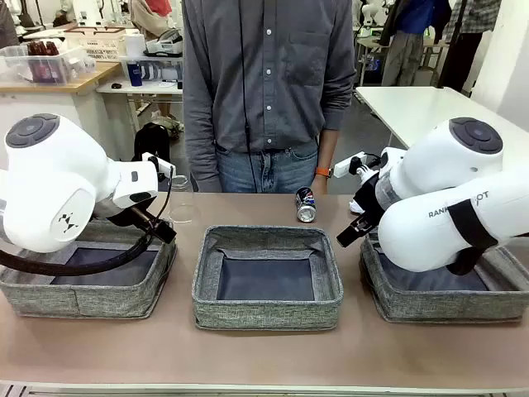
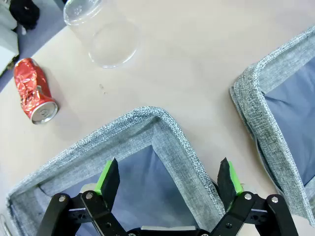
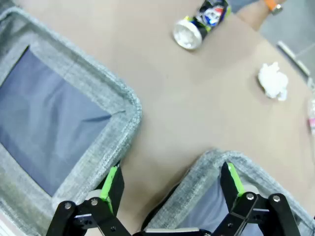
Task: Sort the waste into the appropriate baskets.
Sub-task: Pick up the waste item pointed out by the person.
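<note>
Front faces person (image 1: 264, 83) across table (image 1: 264, 360), wrists share middle basket (image 1: 266, 315)

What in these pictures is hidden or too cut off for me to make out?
- Front view: the right arm covers most of the right basket, so its inside is largely hidden.
- Front view: the left arm hides part of the left basket.
- Right wrist view: an item is cut off by the picture's edge; unidentifiable.
</note>
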You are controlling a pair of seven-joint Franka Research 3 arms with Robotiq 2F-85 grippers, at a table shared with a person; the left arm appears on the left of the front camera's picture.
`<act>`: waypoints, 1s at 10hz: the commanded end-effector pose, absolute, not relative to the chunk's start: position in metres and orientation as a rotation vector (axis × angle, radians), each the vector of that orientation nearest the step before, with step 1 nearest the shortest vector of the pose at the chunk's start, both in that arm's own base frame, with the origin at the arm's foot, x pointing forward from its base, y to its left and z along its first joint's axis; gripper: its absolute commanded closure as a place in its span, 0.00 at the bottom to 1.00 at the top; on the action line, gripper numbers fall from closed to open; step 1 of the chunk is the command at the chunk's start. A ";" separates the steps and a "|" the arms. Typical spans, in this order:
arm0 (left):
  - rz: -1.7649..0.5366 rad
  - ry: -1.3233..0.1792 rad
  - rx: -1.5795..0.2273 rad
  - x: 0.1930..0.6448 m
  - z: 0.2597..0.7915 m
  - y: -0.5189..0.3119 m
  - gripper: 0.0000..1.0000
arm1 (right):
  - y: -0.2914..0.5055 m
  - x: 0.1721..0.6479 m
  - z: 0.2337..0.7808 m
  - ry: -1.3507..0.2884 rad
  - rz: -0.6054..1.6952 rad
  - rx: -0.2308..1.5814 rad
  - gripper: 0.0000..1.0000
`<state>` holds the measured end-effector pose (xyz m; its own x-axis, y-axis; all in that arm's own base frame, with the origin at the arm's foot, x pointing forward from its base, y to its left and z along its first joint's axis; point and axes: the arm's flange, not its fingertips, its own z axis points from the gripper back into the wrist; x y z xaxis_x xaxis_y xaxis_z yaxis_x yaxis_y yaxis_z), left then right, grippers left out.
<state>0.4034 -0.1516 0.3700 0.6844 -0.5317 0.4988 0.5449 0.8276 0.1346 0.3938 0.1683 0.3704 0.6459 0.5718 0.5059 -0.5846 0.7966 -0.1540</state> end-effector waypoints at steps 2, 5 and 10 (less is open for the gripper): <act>-0.603 -0.551 -0.025 0.403 0.370 -0.152 0.00 | 0.168 0.394 0.370 -0.567 0.658 0.024 0.00; -0.603 -0.551 -0.025 0.403 0.370 -0.152 0.00 | 0.168 0.394 0.370 -0.567 0.658 0.024 0.00; -0.603 -0.551 -0.025 0.403 0.370 -0.152 0.00 | 0.168 0.394 0.370 -0.567 0.658 0.024 0.00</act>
